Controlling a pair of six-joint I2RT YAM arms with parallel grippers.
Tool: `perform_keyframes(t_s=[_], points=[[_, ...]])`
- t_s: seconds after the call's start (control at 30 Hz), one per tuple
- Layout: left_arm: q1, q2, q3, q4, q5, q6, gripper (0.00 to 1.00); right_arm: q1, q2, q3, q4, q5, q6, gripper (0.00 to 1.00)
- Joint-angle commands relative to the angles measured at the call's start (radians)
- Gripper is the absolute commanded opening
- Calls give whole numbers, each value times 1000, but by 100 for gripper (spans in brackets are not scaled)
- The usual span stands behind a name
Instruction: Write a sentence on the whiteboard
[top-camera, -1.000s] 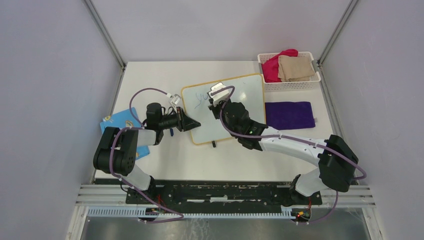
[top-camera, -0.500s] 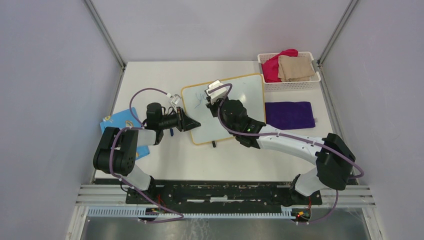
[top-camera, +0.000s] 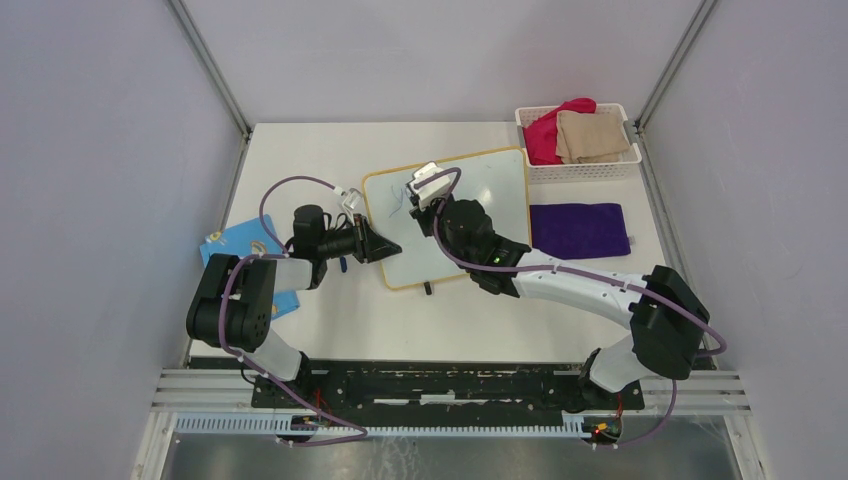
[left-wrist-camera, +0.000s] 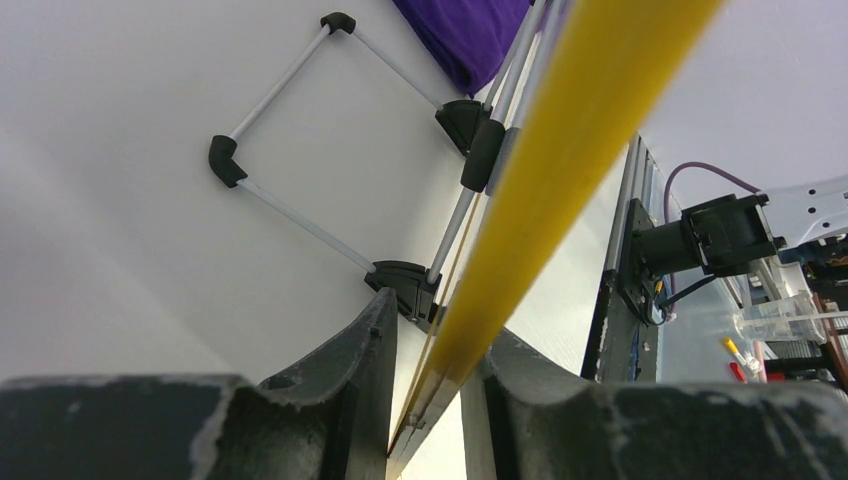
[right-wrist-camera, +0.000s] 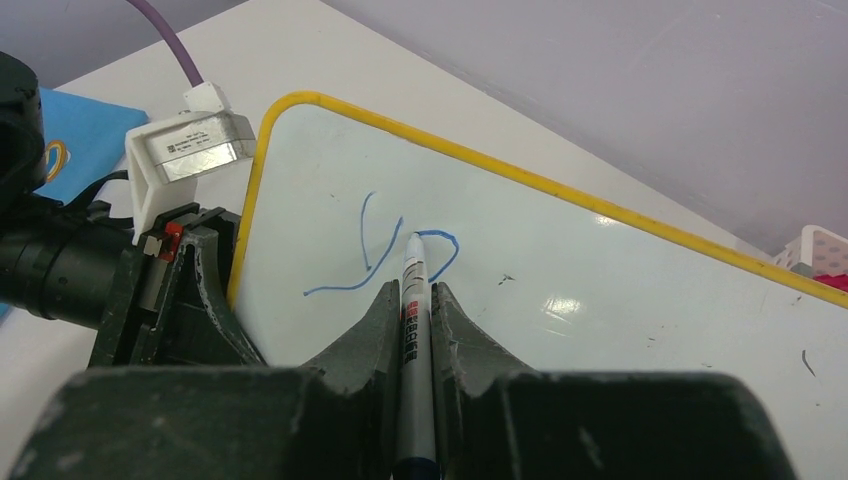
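Observation:
The whiteboard, white with a yellow rim, stands tilted at the table's middle. My left gripper is shut on its left edge; in the left wrist view the yellow rim runs between the jaws of the left gripper. My right gripper is shut on a silver marker, its tip touching the whiteboard. Of the sentence, only blue strokes like a "y" and a partly drawn loop show beside the tip. In the top view the right gripper is just right of the writing.
A white basket with red and beige cloths sits at the back right. A purple cloth lies right of the board. A blue card lies under the left arm. The board's wire stand with black feet rests on the table behind it.
My right gripper has shifted slightly left across the board with the marker. The left gripper and the board have not moved.

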Motion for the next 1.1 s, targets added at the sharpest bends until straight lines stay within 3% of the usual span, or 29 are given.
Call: perform_keyframes(t_s=[0.0,0.3,1.07], points=[[-4,-4,15,-47,-68,99,34,-3,-29,-9,-2,-6,18,0],[-6,-9,17,-62,-76,109,36,-3,-130,-21,24,-13,30,0],[-12,-12,23,-85,-81,125,36,-56,-77,17,14,15,20,0]])
